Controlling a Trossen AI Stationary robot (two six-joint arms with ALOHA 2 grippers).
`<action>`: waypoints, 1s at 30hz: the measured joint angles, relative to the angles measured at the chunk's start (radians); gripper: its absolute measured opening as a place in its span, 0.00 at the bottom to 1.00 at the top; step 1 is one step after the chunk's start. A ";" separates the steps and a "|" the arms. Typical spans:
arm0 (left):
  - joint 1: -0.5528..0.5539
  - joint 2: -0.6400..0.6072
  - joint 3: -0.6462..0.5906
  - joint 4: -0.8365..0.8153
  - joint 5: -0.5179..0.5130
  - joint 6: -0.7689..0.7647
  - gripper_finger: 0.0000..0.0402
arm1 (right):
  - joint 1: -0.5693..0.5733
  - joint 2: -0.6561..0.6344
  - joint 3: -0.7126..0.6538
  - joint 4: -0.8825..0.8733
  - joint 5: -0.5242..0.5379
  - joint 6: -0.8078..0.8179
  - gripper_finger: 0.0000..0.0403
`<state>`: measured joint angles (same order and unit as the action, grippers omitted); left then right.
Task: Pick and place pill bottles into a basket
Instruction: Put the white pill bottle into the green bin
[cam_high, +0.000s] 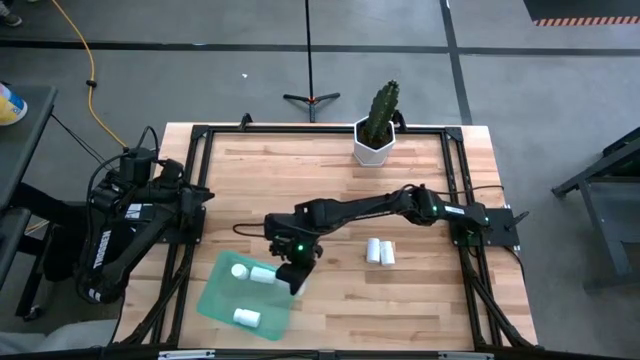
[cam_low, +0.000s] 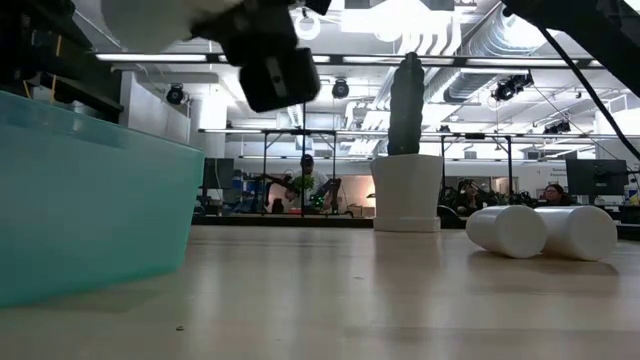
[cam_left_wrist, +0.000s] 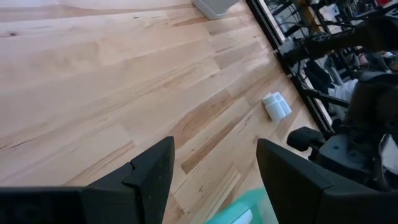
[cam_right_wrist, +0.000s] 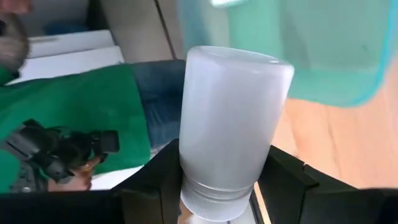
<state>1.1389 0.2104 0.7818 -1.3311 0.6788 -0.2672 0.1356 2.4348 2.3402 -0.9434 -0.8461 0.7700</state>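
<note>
The green tray (cam_high: 222, 300) lies at the table's near left, and its wall shows in the low view (cam_low: 90, 210). Three white pill bottles (cam_high: 238, 270) (cam_high: 247, 317) lie inside it. My right gripper (cam_high: 284, 272) is shut on a fourth bottle (cam_right_wrist: 233, 118) above the tray's right part; this bottle also shows in the high view (cam_high: 262, 275). Two more bottles (cam_high: 380, 251) lie side by side on the table to the right, and they show in the low view (cam_low: 540, 230). My left gripper (cam_left_wrist: 214, 186) is open and empty at the table's left edge. My right gripper pinches the bottle between its two fingers at the neck end (cam_right_wrist: 214, 186), by the threaded collar. The fingers come from the table's right, slanting down. The bottle sticks out beyond the fingertips toward the table's left, lifted clear above the tray.
A white hexagonal pot with a cactus (cam_high: 376, 140) stands at the far edge, in the middle. A black frame (cam_high: 200, 135) runs around the table. A person in green (cam_right_wrist: 62, 106) shows beyond the near edge. Bare wood lies between the tray and the two loose bottles.
</note>
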 joint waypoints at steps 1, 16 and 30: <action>0.000 0.000 0.000 0.001 -0.009 0.000 0.65 | -0.001 0.000 0.000 -0.024 0.001 -0.011 0.40; 0.000 0.000 0.000 -0.003 -0.037 -0.009 0.65 | -0.004 0.000 0.002 -0.060 0.051 -0.064 0.40; 0.000 0.000 0.000 -0.011 -0.036 -0.041 0.65 | -0.001 0.010 0.002 0.830 0.093 0.242 0.40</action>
<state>1.1389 0.2104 0.7818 -1.3420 0.6426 -0.3085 0.1346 2.4444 2.3421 -0.1137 -0.7536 1.0116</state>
